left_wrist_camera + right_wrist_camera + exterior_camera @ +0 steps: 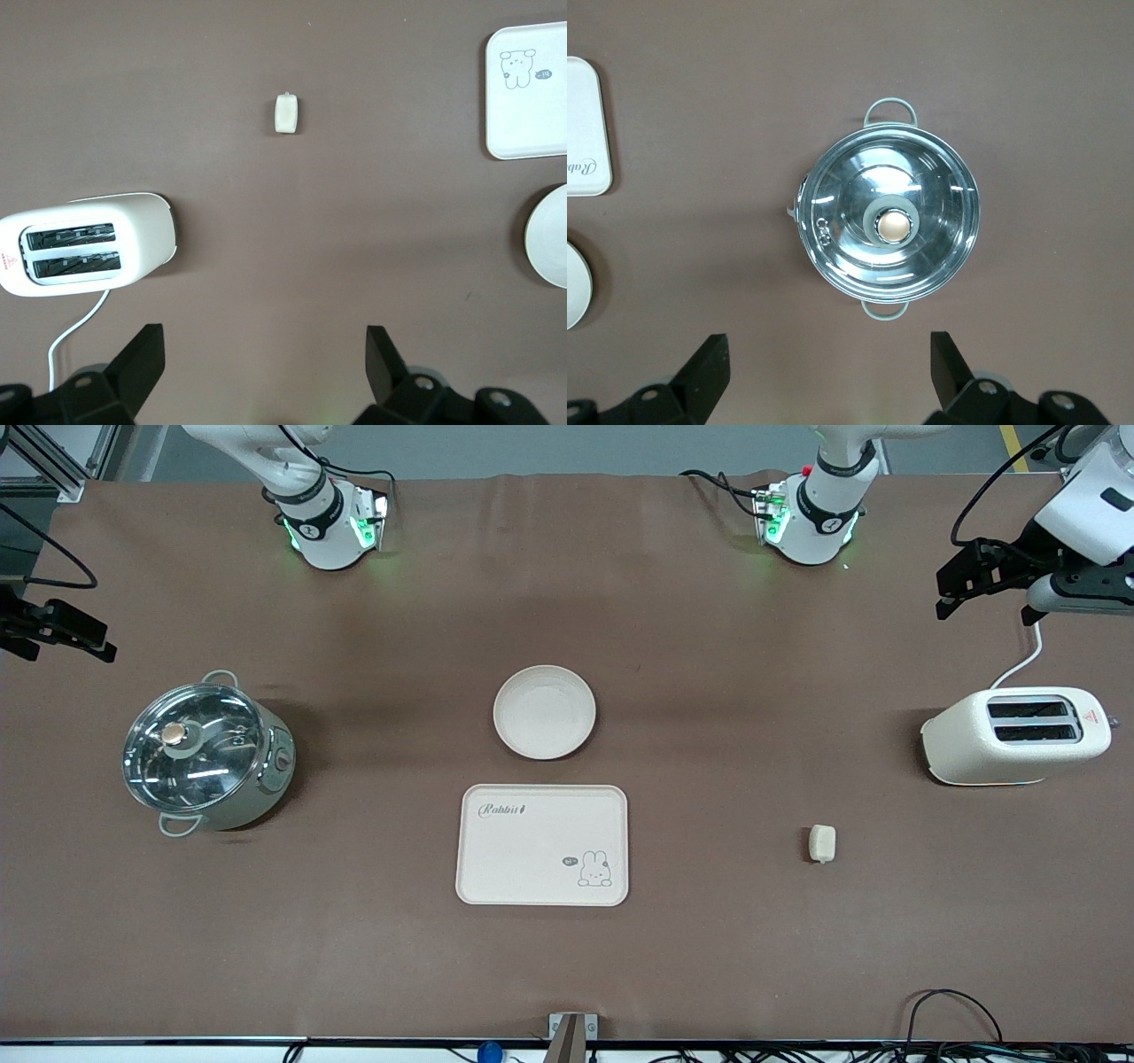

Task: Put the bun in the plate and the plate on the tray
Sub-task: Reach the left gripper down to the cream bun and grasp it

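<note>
The small cream bun (821, 842) lies on the brown table toward the left arm's end, nearer the front camera than the toaster; it also shows in the left wrist view (287, 114). The round cream plate (544, 712) sits empty at mid-table. The Rabbit tray (532, 859) lies empty just nearer the front camera than the plate. My left gripper (264, 341) is open and empty, held high over the table's left-arm end (985, 613). My right gripper (828, 347) is open and empty, held high over the right-arm end (66, 654).
A cream toaster (1014, 735) with a white cord stands at the left arm's end. A steel pot with a glass lid (208, 755) stands at the right arm's end. Cables hang at the table's front edge.
</note>
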